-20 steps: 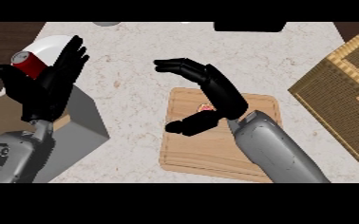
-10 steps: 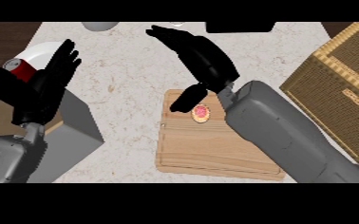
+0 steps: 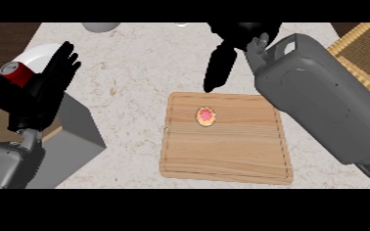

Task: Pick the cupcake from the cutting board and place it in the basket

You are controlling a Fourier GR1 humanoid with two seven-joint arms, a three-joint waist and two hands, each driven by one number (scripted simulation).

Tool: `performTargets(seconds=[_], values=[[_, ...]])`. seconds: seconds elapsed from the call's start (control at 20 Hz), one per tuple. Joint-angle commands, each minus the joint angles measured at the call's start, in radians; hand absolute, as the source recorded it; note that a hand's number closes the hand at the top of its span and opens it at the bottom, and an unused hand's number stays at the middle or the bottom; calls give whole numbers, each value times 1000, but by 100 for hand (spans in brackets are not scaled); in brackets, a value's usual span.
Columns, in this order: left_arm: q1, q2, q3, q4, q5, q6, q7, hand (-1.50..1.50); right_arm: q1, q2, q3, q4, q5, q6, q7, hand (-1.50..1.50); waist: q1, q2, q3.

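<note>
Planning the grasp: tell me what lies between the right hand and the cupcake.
Head view: only a bare strip of counter and cutting board between right hand and cupcake.

Pale, veined counter top (image 3: 137, 73) right across the middle. Far left, a white plate (image 3: 37, 56), only part of its rim showing. Tight against it, a red can (image 3: 17, 77) with a silvery top, half hidden. Lower left, an open grey box with a brown inside standing on the counter. Up at the top edge, a grey rounded vessel (image 3: 101, 27), cut off. Dark brown wood (image 3: 18, 34) in the top left corner.
</note>
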Motion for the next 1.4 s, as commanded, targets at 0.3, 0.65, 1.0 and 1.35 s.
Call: performTargets(seconds=[0.3, 0.65, 1.0, 1.35], values=[[99, 10, 43, 139, 6, -35, -39, 0, 0, -65, -146, -103, -300, 270, 172, -150, -12, 17, -24], [108, 17, 57, 106, 18, -54, -24, 0, 257, -161, -234, -280, -272, 179, 25, -150, -16, 23, -20], [109, -5, 37, 96, -10, -44, -32, 0, 459, -133, -183, -413, -174, 109, -58, -150, -4, 25, -21], [87, -8, 47, 100, 3, -68, -29, 0, 595, -62, -123, -356, 19, -53, -239, -150, 19, 31, -21]])
